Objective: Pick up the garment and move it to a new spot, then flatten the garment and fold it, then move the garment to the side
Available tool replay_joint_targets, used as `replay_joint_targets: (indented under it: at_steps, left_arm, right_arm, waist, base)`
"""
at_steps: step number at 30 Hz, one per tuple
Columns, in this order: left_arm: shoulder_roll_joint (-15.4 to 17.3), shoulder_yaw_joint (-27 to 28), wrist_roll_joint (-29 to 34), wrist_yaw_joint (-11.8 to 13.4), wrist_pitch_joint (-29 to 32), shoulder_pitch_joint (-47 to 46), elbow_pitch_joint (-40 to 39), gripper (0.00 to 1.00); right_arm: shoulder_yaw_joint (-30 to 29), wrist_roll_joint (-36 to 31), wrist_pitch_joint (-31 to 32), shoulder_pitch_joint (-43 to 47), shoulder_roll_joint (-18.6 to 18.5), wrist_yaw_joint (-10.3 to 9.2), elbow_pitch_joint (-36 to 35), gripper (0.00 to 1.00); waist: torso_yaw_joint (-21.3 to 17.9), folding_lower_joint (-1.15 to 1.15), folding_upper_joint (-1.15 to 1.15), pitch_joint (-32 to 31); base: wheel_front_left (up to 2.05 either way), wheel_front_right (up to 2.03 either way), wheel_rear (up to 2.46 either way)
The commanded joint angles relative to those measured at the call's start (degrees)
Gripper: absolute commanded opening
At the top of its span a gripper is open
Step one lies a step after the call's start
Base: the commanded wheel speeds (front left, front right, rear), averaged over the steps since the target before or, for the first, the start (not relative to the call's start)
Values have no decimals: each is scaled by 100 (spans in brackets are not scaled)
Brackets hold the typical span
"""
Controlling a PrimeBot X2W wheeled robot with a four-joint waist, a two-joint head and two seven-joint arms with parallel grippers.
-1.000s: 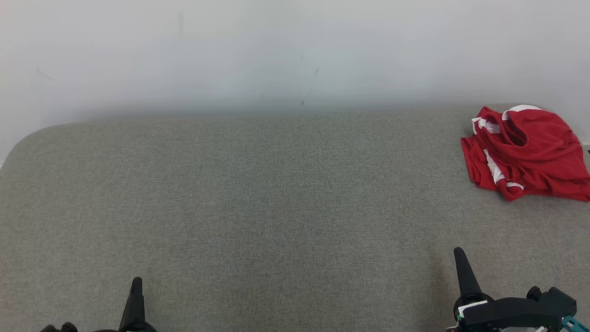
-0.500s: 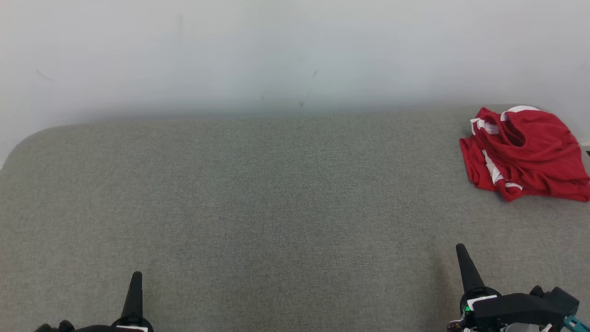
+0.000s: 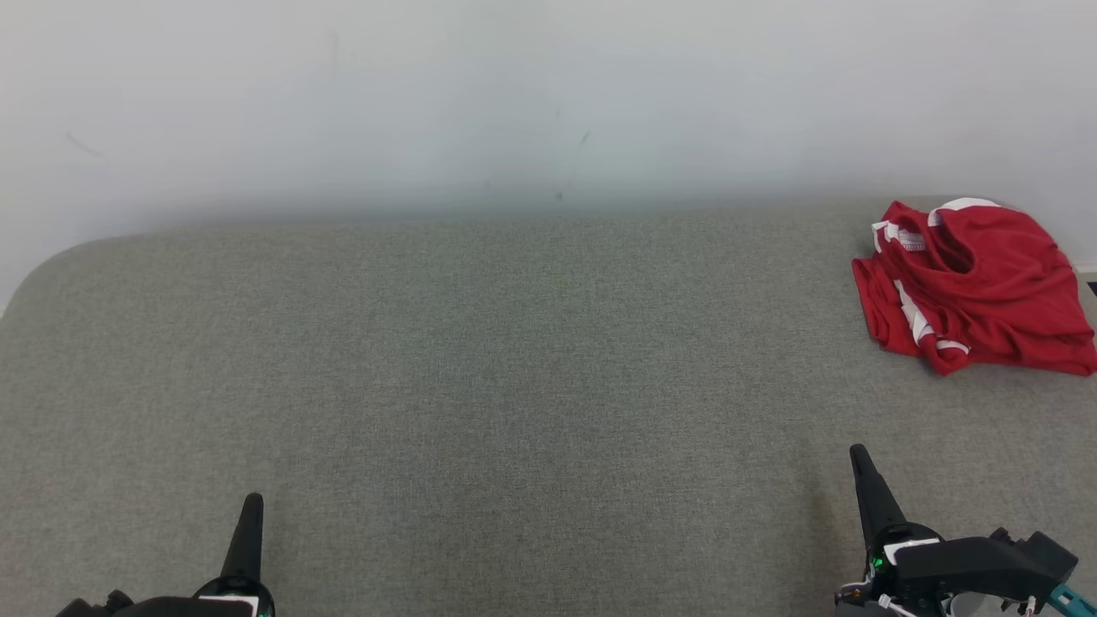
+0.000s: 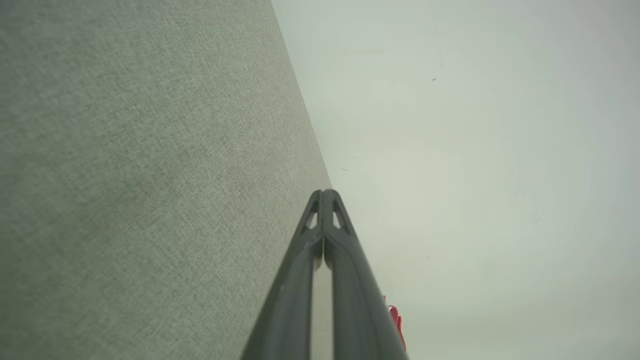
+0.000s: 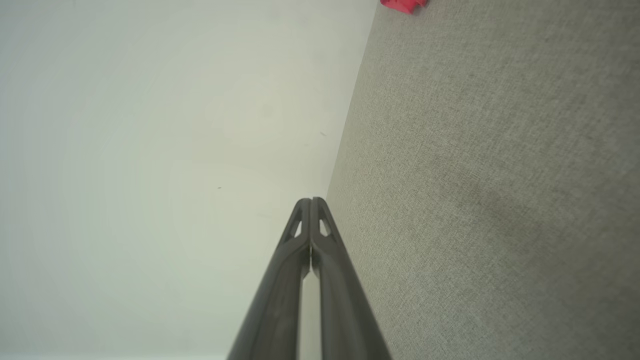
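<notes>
A crumpled red garment [image 3: 973, 287] with white trim lies bunched at the far right of the grey fabric surface [image 3: 514, 360], close to the wall. A sliver of the garment [image 4: 396, 320] peeks past the fingers in the left wrist view, and its edge [image 5: 402, 4] sits at the top of the right wrist view. My left gripper [image 3: 253, 506] is at the lower left, shut and holding nothing. My right gripper [image 3: 860, 458] is at the lower right, shut and holding nothing, well short of the garment. In both wrist views the fingertips [image 4: 324, 196] [image 5: 310, 204] press together.
A pale wall [image 3: 514, 103] rises directly behind the grey surface. The surface's far left corner [image 3: 51, 261] is rounded. Its right side runs past the frame edge next to the garment.
Both grippers' fingertips have risen slightly in the head view. The garment has shifted a little down and left in the picture, as has the wall, so the camera moved slightly.
</notes>
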Motion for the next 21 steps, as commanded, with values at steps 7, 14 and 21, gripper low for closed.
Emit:
replay_joint_targets:
  at_steps: [7, 14, 21]
  left_arm:
    - [2, 49, -381, -57, 105, -148, -1, 0]
    - [2, 78, -686, -95, 179, -180, 10, 0]
    - [2, 108, -997, -107, 263, -230, 20, 0]
  right_arm:
    - [-57, 368, 108, -90, -6, -9, -28, 0]
    - [-95, 656, 205, -115, 2, -10, -23, 0]
    - [-134, 940, 280, -127, 10, -11, -20, 0]
  waist:
    - [-5, 0, 0, -10]
    - [-11, 0, 0, -21]
    - [-17, 0, 0, -32]
  base:
    - [0, 0, 0]
    - [0, 0, 0]
    - [0, 0, 0]
